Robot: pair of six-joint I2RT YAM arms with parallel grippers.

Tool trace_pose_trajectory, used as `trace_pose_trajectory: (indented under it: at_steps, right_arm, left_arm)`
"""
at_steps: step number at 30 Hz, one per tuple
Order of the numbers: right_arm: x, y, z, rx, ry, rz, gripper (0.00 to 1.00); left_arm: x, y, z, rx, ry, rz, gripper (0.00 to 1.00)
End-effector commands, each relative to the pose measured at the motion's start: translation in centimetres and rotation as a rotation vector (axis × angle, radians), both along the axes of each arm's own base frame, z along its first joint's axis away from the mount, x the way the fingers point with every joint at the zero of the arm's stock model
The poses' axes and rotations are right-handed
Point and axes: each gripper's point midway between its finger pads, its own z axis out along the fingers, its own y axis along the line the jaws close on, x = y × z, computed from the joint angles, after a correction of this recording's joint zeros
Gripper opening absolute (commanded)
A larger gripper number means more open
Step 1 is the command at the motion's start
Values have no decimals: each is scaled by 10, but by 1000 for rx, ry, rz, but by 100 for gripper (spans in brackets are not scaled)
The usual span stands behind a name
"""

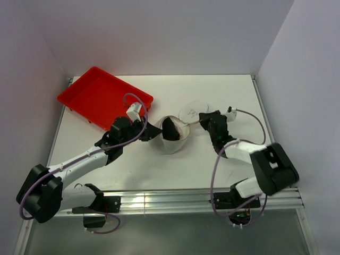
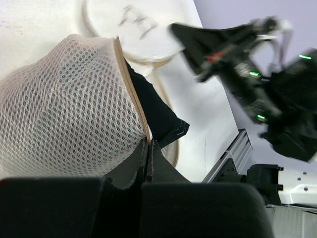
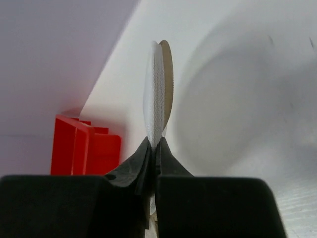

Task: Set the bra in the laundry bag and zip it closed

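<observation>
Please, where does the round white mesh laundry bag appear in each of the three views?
Top external: the round white mesh laundry bag sits in the middle, open.
Left wrist: the bag fills the left half, rim pinched.
Right wrist: only the bag's flap, edge-on, upper centre.
Shared landmark: the black right end effector, shut on that flap, in all three.

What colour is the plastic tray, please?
The tray is bright red, clearest in the top external view.
</observation>
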Motion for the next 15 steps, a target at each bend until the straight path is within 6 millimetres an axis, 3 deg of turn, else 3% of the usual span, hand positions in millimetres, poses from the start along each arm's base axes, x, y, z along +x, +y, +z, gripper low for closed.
trace_pose_trajectory:
  at_steps: [1, 2, 3, 4, 5, 6, 7, 9, 10, 11, 12, 13, 15]
  right_arm:
    - [-3, -9, 112, -180, -305, -20, 0]
    - [-12, -1, 126, -220, -325, 12, 0]
    - [-27, -2, 160, -227, -398, 14, 0]
    - [-38, -4, 172, -309, -421, 24, 0]
    - [-59, 6, 198, -303, -501, 67, 0]
    - [-68, 11, 204, -318, -522, 91, 0]
    - [-75, 12, 197, -343, -502, 114, 0]
    - [-83, 16, 185, -347, -475, 152, 0]
    - [-83, 13, 159, -376, -412, 153, 0]
    - [-82, 8, 148, -386, -379, 131, 0]
    - [-81, 3, 127, -397, -303, 119, 0]
    - [-82, 2, 123, -402, -287, 123, 0]
    - [-88, 4, 126, -387, -315, 144, 0]
  left_arm:
    - [15, -9, 57, -63, -125, 10, 0]
    - [18, -10, 61, -62, -130, 13, 0]
    - [20, -12, 66, -64, -136, 11, 0]
    - [25, -16, 79, -77, -150, 7, 0]
    - [26, -18, 85, -86, -159, 1, 0]
    - [22, -23, 94, -110, -165, -29, 0]
    - [20, -25, 103, -130, -178, -40, 0]
    - [15, -27, 100, -127, -173, -52, 0]
    - [18, -23, 88, -99, -158, -27, 0]
    - [23, -20, 76, -73, -140, 2, 0]
    - [31, -16, 53, -28, -92, 36, 0]
    - [34, -14, 43, -22, -63, 31, 0]
    - [35, -23, 42, -46, -67, -5, 0]
